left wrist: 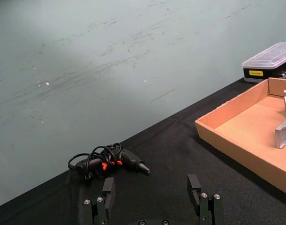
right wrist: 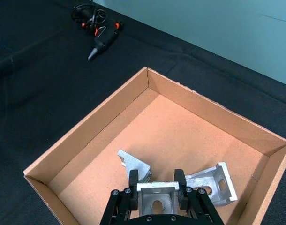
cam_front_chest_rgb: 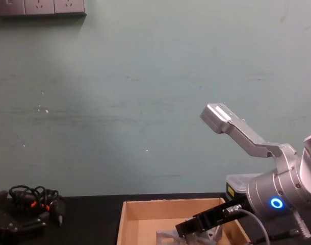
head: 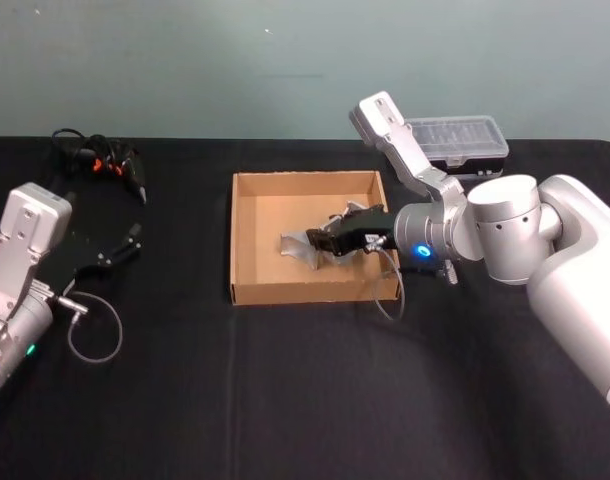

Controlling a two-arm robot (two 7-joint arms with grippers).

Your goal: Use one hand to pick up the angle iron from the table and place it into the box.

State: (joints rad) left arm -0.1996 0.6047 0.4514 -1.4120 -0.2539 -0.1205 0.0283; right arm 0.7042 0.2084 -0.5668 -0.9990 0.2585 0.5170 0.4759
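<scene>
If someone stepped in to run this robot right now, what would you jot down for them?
Right gripper: over the box, shut on an angle iron.
Left gripper: open, idle over the table's left side.
Two more angle irons already lie in the box.
Left to do: let go of the held iron, then draw the right arm back.

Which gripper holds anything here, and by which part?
The right gripper clamps an angle iron by its two side edges, over the box; the left gripper holds nothing.
</scene>
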